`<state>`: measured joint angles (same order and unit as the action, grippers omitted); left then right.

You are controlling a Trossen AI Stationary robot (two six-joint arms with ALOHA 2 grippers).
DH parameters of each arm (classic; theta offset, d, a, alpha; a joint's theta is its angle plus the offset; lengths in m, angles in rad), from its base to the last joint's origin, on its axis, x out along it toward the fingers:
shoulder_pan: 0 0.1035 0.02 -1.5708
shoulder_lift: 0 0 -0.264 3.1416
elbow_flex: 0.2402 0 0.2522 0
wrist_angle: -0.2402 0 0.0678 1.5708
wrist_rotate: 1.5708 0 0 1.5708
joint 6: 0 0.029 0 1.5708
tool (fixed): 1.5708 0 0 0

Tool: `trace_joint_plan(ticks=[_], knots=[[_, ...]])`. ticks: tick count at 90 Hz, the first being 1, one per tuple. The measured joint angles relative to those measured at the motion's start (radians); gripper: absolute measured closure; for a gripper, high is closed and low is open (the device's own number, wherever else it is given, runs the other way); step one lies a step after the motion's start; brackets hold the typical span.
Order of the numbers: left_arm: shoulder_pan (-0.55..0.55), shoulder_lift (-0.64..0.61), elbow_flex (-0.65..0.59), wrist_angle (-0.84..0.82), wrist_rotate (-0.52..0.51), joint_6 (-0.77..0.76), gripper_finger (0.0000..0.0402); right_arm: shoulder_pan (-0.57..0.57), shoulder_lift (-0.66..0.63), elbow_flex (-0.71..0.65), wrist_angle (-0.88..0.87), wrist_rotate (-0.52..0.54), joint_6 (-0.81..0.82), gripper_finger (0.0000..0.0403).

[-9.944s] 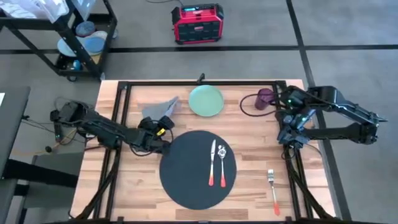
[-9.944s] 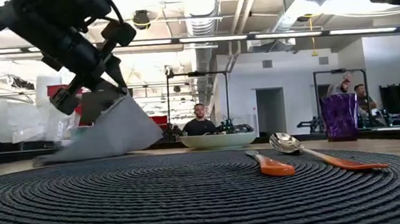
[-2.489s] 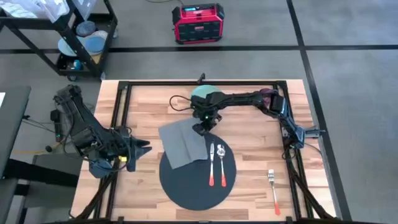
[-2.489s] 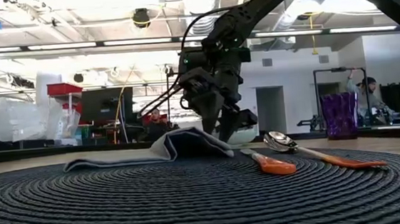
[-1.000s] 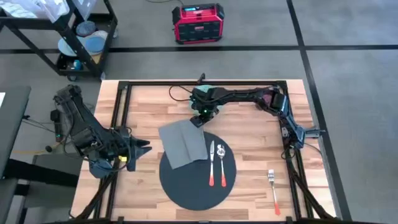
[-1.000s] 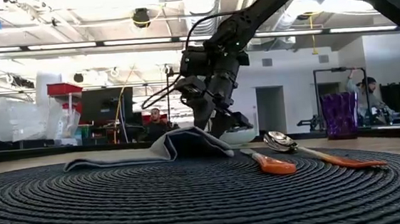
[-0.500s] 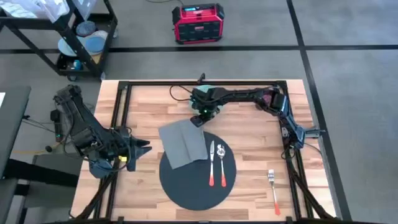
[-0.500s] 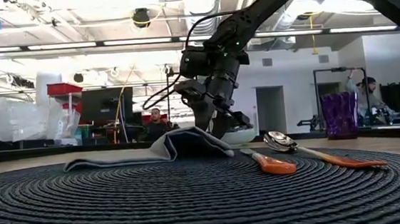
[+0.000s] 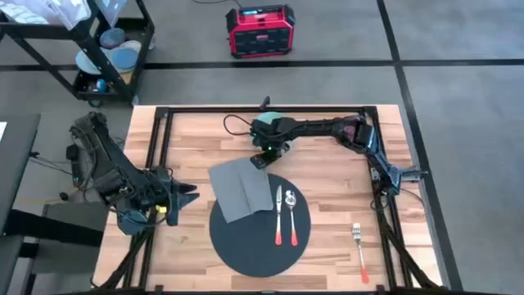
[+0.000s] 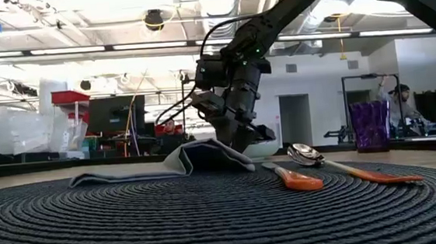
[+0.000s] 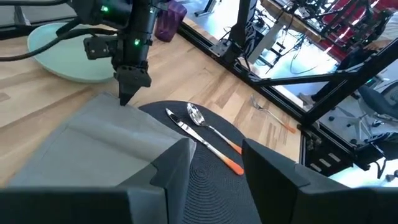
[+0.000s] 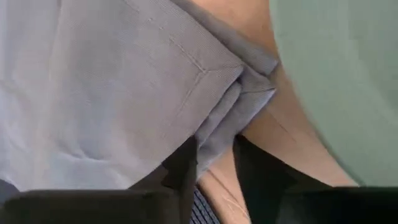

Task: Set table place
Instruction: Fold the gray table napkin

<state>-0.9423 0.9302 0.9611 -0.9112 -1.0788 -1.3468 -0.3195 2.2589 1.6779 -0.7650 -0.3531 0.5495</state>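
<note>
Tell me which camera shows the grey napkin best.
The high view: the whole napkin lies flat, partly on the placemat. The low view shows only its rumpled edge, the left wrist view part of it, the right wrist view one folded corner close up.

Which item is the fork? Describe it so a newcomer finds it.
Start at the round black placemat mid-table. The knife and spoon lie on it. The fork lies alone on bare wood to their right, near the table's right edge, off the mat.
</note>
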Motion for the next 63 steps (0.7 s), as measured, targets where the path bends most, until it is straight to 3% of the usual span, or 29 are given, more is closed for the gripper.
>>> trace_joint_plan(ticks=[14,63], knots=[[0.000,0.000,0.000,-0.003,0.000,0.000,0.0271,-0.003,0.006,0.026,-0.025,-0.008,-0.010,0.0396],[0.000,0.000,0.000,-0.021,0.000,0.004,0.0271,0.048,0.003,0.190,-0.143,0.024,-0.076,0.0403]])
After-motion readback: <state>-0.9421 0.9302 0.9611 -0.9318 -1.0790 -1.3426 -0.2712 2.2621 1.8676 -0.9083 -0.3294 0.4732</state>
